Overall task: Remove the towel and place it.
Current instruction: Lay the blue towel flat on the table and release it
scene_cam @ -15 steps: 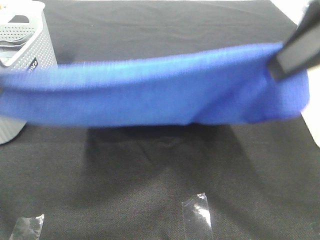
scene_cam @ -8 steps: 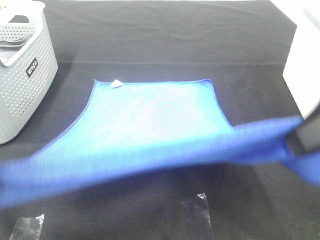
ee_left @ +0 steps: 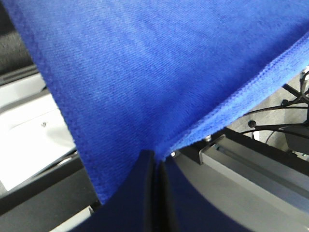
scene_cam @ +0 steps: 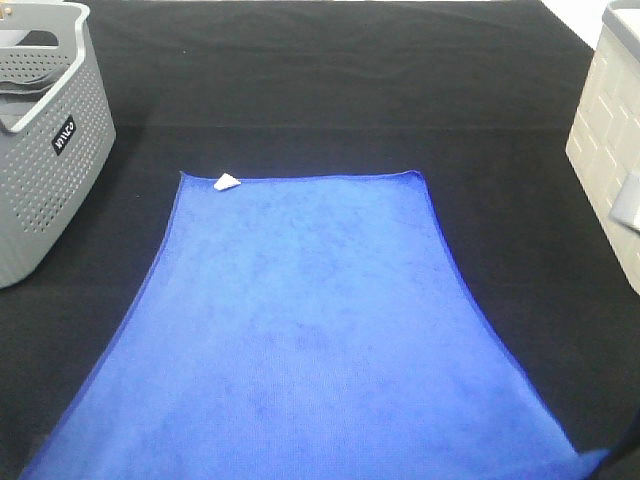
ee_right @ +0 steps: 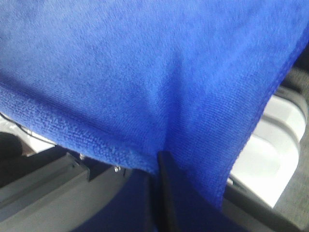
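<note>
The bright blue towel lies spread over the black table cloth, its far edge flat with a small white tag at the far left corner. Its near edge runs out of the bottom of the exterior high view, where only my right gripper shows. In the left wrist view my left gripper is shut on a near corner of the towel. In the right wrist view my right gripper is shut on the other near corner of the towel. The cloth stretches taut away from both.
A grey perforated basket stands at the far left of the table. A beige ribbed bin stands at the right edge. Black table cloth shows beyond the towel and on both sides of it.
The towel's held edge has swept from high over the far table toward the near edge and out of view, leaving the cloth spread flat. Both grippers stayed shut on it.
</note>
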Available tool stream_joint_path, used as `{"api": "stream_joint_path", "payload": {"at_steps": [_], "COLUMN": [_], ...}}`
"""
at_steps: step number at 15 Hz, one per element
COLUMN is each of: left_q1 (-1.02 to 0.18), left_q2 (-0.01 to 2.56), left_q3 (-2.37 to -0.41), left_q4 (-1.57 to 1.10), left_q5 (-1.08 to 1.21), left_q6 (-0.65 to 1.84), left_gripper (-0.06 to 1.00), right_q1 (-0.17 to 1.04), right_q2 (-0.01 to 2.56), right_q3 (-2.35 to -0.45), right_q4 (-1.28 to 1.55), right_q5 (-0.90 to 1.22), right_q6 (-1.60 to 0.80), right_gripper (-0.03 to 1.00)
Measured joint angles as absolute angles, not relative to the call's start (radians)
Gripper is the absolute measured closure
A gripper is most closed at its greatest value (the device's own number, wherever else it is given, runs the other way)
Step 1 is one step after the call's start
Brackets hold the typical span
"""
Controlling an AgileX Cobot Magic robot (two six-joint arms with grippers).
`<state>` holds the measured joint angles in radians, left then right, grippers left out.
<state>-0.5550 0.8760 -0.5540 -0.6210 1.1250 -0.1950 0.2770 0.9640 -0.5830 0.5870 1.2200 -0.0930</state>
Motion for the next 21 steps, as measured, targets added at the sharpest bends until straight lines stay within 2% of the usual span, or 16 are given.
{"api": "stream_joint_path", "payload": {"at_steps": [6, 13, 21], "left_q1": [-0.555, -0.558, -0.559], "left_q2": [1.050, 1.453, 1.569], "left_q3": [-0.512, -0.513, -0.546], "left_q4": [-0.628, -0.643, -0.652], "left_q5": [1.055, 0.916, 0.836], "left_q6": [-0.129, 0.055, 0.107], "left_gripper": [0.94, 0.94, 0.94], "right_q1": [0.275, 0.273, 0.273], "right_q2": [1.163, 1.481, 1.680], "right_q3": [-0.544, -0.544, -0.544], "right_q4": [0.559, 0.543, 0.531], "right_q5": [1.210, 1.091, 1.026], "right_q6": [-0.158, -0.240, -0.272], "right_gripper": [0.97, 0.97, 0.97]}}
